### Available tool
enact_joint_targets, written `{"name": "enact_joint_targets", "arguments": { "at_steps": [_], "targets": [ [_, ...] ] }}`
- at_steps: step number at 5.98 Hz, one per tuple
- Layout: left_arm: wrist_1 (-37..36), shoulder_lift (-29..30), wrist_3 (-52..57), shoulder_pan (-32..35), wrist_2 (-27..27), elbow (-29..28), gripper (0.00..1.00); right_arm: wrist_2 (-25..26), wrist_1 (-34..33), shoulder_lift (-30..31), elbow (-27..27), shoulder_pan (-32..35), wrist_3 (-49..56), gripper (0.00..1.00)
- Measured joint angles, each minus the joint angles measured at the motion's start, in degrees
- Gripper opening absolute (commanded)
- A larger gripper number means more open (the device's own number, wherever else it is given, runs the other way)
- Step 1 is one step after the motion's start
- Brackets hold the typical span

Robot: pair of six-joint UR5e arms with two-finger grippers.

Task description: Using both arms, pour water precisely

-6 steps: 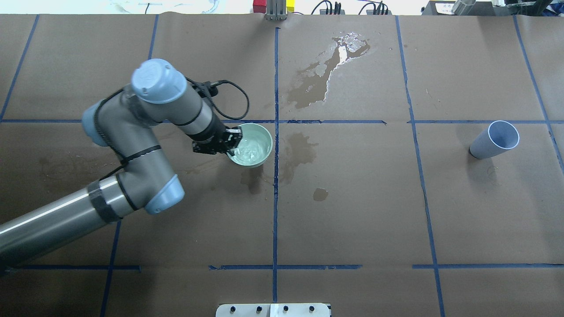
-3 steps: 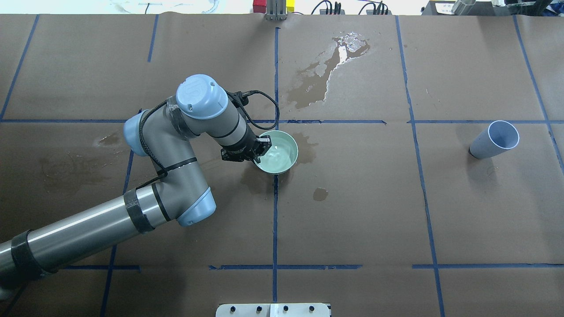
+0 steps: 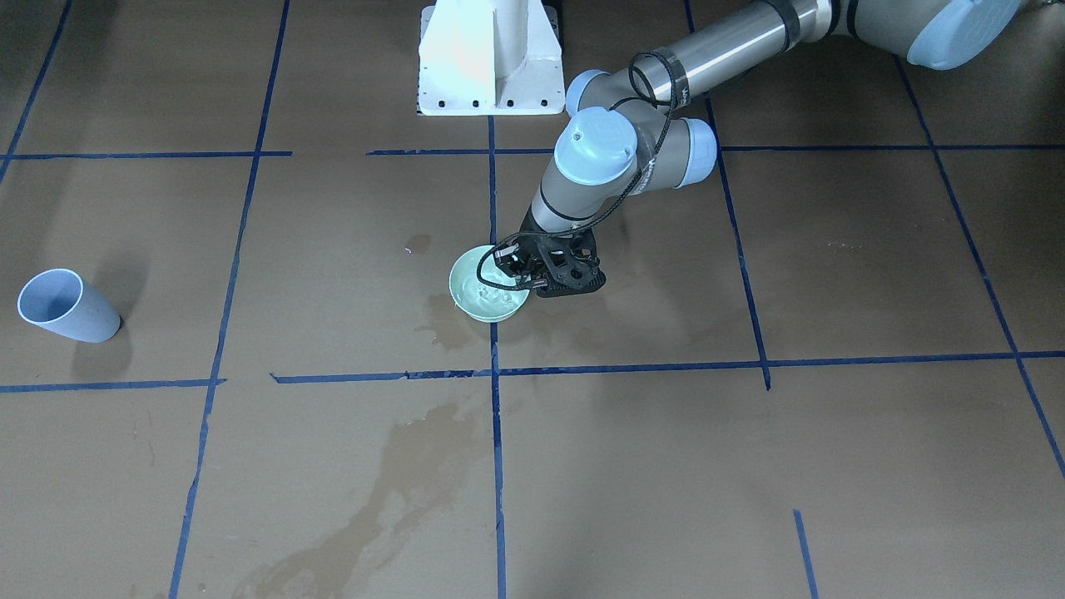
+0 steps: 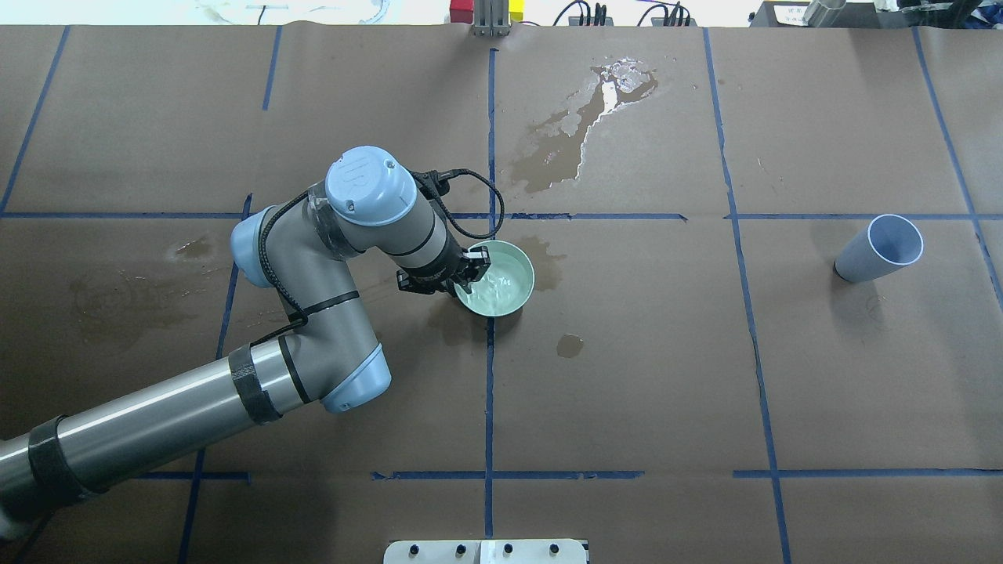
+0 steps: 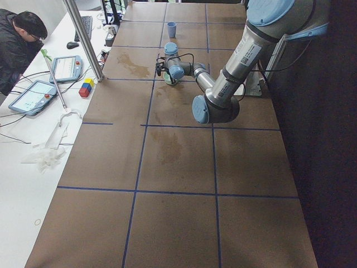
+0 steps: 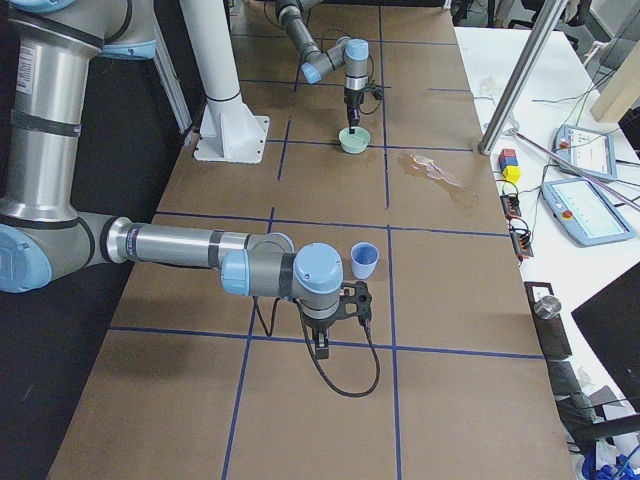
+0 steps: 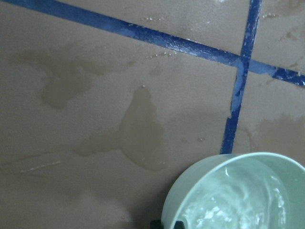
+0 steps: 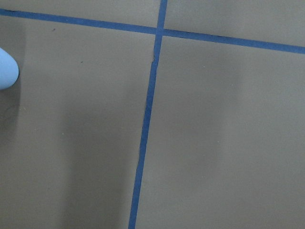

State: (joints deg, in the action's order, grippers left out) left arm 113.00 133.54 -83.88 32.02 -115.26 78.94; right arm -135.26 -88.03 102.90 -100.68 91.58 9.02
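Observation:
My left gripper (image 4: 468,271) is starting to open at the near rim of a pale green bowl (image 4: 519,270), one finger inside and one outside. The bowl holds rippling water (image 4: 495,288) and straddles the centre blue tape line; I cannot tell whether it touches the paper. The bowl (image 3: 463,293) and gripper (image 3: 521,271) also show in the front view, and the bowl's rim (image 7: 190,183) in the left wrist view. A pale blue cup (image 4: 878,251) stands far right. My right gripper (image 6: 325,340) shows only in the exterior right view, near the cup (image 6: 364,261); I cannot tell whether it is open or shut.
Wet spill stains (image 4: 541,266) mark the brown paper at the far centre (image 4: 580,133), beside the bowl, and as a small spot (image 4: 570,345). The white pedestal (image 3: 487,58) stands at the robot's side. An operator (image 5: 17,44) sits past the far edge with tablets.
My left arm has carried the bowl to the right, from left of the centre tape line to over it. The water in it is sloshing. The cup has not moved.

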Motion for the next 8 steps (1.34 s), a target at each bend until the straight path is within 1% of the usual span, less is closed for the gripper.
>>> {"name": "enact_joint_targets", "arguments": {
  "at_steps": [2,3,4,5,6,7,8],
  "targets": [
    [-0.65,-0.27,0.09,0.65,-0.12,0.84,1.0,-0.17,1.11,-0.55,-0.49,-0.04,-0.12,1.0],
    [-3.34,-1.24,0.45,1.98,-1.26,3.53,1.0,-0.29,3.46,-0.67,-0.61,-0.06,-0.16,1.0],
    [-8.73,-3.79,2.73,3.9,-3.43,9.19,1.0,-0.6,5.9,-0.73,-0.82,-0.08,-0.16,1.0],
    [-14.43,-8.31,7.49,6.46,-5.34,17.16,1.0,-1.22,7.94,-0.75,-1.26,-0.09,-0.17,0.99],
    [-17.45,-13.03,12.43,8.99,-6.86,23.37,1.0,-1.76,9.01,-1.18,-1.81,-0.31,-0.21,0.99],
    [-18.3,-17.16,17.57,11.58,-8.87,26.73,1.0,-1.92,9.23,-2.65,-2.4,-1.4,-0.41,1.0],
    [-18.28,-20.22,21.99,13.8,-10.56,27.94,1.0,-2.34,9.21,-4.14,-3.14,-2.8,-2.18,1.0]
  ]
}}
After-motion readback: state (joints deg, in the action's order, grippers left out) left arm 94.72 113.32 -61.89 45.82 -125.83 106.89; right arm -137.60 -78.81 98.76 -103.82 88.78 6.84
